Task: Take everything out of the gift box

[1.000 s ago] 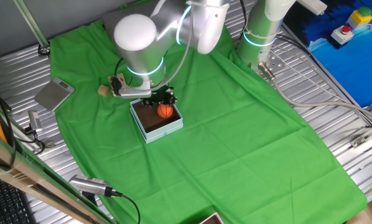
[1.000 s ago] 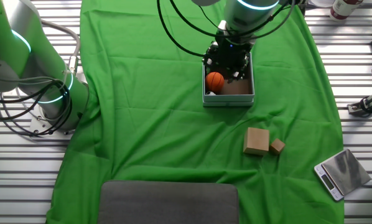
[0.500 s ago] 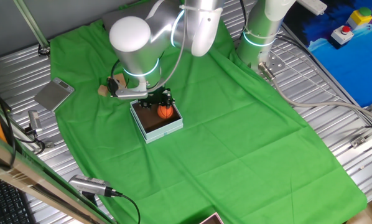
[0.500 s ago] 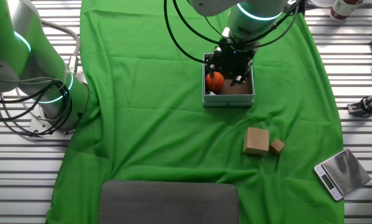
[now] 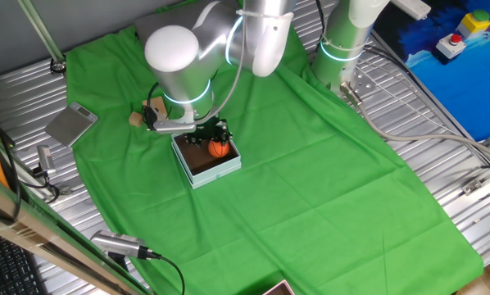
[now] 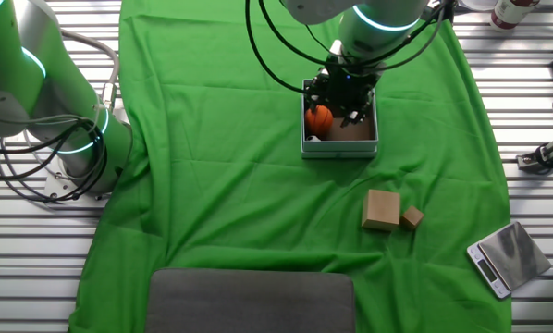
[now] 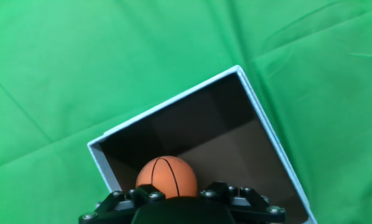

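Observation:
The gift box has pale blue-grey walls and a dark brown inside. It sits on the green cloth. An orange mini basketball lies inside it near one wall, also seen from the sides. My black gripper reaches down into the box right over the ball. In the hand view the gripper shows only its knuckles, one on each side of the ball. Its fingertips are hidden, so contact with the ball cannot be judged.
Two tan wooden blocks lie on the cloth outside the box. A small metal scale sits off the cloth's edge. A second green-lit arm base stands at the left. A grey pad lies at the front.
Over the last second the gripper dropped a little lower into the box and closer over the basketball. It has barely moved in the last half second. The ball has stayed put.

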Robot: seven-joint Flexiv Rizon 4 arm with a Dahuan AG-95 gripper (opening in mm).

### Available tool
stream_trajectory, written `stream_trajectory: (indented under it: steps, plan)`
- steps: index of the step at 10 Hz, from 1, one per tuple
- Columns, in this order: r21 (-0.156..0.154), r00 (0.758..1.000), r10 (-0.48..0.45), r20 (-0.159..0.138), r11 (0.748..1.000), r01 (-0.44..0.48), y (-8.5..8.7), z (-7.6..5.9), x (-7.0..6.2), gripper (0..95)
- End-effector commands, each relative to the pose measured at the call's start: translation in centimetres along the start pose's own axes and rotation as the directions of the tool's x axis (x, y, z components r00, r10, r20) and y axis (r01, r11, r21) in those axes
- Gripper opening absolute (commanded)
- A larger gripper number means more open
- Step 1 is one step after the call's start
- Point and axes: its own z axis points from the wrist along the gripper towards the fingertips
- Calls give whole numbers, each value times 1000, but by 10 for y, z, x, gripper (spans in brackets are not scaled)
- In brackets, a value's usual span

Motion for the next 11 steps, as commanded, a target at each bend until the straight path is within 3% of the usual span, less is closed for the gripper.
stream_trajectory:
  steps: [1,3,4,7,8,9,10,11]
  plan:
    - [1,1000,9,4,1000,-9,2,14,-3,570]
    - [2,1000,12,5,1000,-12,3,16,-6,570]
    - [3,1000,15,4,1000,-15,4,17,-8,380]
    - [-15,1000,26,2,1000,-26,5,19,-11,380]
    - [-18,1000,29,2,999,-29,5,20,-11,190]
    - [-17,999,33,1,999,-33,5,20,-11,190]
    - [-16,999,39,1,999,-39,5,20,-11,0]
    - [-16,999,41,2,999,-41,6,20,-11,0]
